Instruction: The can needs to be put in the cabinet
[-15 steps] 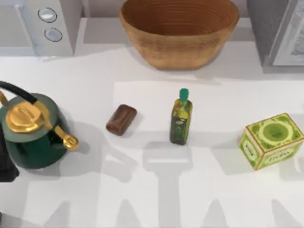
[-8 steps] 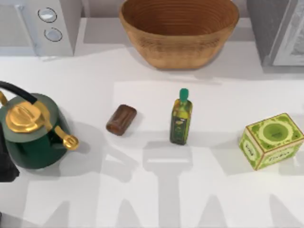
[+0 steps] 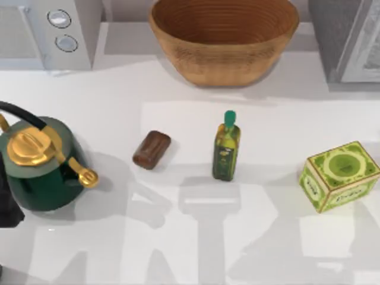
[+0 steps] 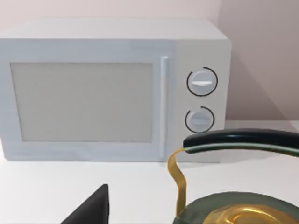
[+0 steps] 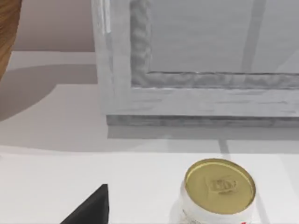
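Note:
The can (image 3: pixel 151 149) is a white, gold-topped cylinder standing upright on the white table, before the cabinet in the right wrist view. The grey cabinet (image 3: pixel 350 41) stands at the table's back right corner, and its framed door (image 5: pixel 201 70) faces the right wrist camera. My left arm (image 3: pixel 7 205) is at the table's left edge beside the kettle, far from the can. A dark part of my left gripper (image 4: pixel 91 212) shows near the microwave. A dark part of my right gripper (image 5: pixel 91 210) shows in front of the cabinet.
A green and gold kettle (image 3: pixel 41 163) stands at the left, with a white microwave (image 3: pixel 47 29) behind it. A wicker basket (image 3: pixel 224 38) is at back centre. An olive-oil bottle (image 3: pixel 226 148) and a green box (image 3: pixel 339 175) stand right of a small brown object, left of the can. The white gold-topped can (image 5: pixel 218 191) stands before the cabinet.
No object on the table has moved. The shadows across the table's lower right have shifted, and the dark arm part at the left edge sits slightly lower.

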